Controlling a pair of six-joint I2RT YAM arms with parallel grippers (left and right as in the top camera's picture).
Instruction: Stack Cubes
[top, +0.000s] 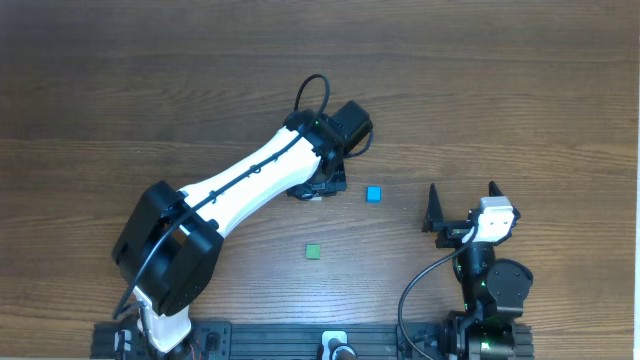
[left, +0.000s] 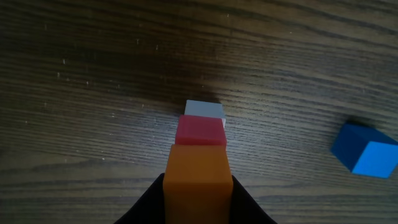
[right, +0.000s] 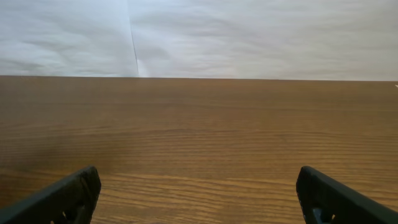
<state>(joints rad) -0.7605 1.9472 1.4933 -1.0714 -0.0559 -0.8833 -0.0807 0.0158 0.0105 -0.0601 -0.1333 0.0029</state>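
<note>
The left gripper (left: 198, 194) has its fingers (left: 148, 204) closed on an orange cube (left: 198, 174), in line above a red cube (left: 201, 130) and a white cube (left: 204, 109) on the worktop (left: 93, 93). The right gripper (top: 462, 205) holds nothing, its fingers spread wide. From above, the left arm covers that stack, with a blue cube (top: 373, 193) just beside it and a green cube (top: 313, 252) nearer the bases.
</note>
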